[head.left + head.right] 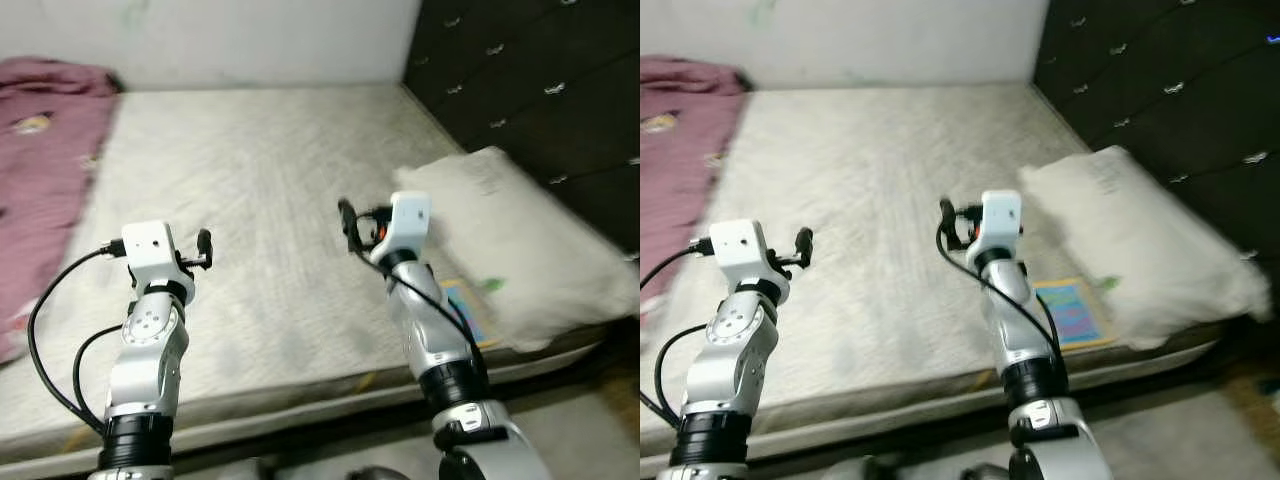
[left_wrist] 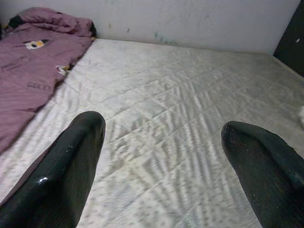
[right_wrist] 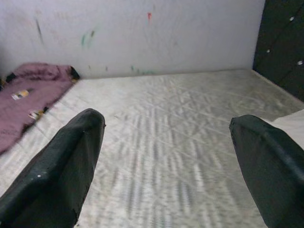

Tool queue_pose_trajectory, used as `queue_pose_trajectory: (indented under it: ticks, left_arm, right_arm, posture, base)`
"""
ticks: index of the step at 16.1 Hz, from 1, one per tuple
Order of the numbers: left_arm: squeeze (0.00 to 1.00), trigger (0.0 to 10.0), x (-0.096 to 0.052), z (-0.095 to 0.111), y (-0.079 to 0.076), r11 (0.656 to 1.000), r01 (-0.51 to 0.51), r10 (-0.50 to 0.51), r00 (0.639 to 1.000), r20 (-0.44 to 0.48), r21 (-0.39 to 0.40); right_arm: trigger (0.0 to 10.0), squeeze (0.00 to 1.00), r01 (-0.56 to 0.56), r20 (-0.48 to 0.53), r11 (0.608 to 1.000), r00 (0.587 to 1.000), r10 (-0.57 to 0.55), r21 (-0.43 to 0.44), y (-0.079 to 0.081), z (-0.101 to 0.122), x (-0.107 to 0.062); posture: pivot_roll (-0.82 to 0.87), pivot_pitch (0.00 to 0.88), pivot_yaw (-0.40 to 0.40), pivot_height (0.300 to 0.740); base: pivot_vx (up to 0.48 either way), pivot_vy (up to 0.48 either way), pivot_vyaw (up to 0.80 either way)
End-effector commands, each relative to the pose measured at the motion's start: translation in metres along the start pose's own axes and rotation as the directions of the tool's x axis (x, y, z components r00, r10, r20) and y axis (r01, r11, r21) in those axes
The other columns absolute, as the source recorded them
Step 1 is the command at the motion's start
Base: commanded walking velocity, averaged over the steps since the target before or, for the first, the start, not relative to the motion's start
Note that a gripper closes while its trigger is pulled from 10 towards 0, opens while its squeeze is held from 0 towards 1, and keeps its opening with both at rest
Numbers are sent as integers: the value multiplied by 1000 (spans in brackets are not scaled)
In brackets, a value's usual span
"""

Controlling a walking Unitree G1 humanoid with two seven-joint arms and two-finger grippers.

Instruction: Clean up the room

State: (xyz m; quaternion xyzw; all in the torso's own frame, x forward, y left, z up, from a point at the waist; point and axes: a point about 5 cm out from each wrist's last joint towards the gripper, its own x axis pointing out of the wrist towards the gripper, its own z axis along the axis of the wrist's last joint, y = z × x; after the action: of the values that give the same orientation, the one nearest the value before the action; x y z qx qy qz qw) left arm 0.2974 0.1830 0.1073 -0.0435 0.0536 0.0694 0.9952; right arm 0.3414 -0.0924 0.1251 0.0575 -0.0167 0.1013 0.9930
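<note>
Mattress (image 1: 260,200) carries a purple blanket (image 1: 40,170) at its left, pillow (image 1: 510,240) and book (image 1: 1072,312) at right; left gripper (image 2: 161,142) and right gripper (image 3: 166,142) hover above, jaws wide.

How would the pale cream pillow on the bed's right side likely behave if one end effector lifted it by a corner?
The pale cream pillow looks plump and soft, so it would probably sag and fold rather than stay stiff. It is likely light for its bulk. Its edge lies just beside a colourful flat book on the quilted white mattress, so dragging it might shift that too.
</note>
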Motion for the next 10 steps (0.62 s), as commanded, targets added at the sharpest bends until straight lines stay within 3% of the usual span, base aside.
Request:
queue_pose_trajectory:
  ticks: [1,10]
  left_arm:
    - [0,10000,0,0,-9,1000,31,-31,1000,-1,0]
    - [0,10000,1,2,-12,998,63,-63,998,17,-29]
  right_arm:
    - [10000,0,36,-11,999,999,-36,-1,-12,-3,-4]
    - [10000,0,35,-4,999,999,-35,-12,-11,-3,-3]
  posture:
    - [-51,0,-29,740]
    - [-52,0,-28,740]
  base:
    - [0,480,0]
    - [0,480,0]
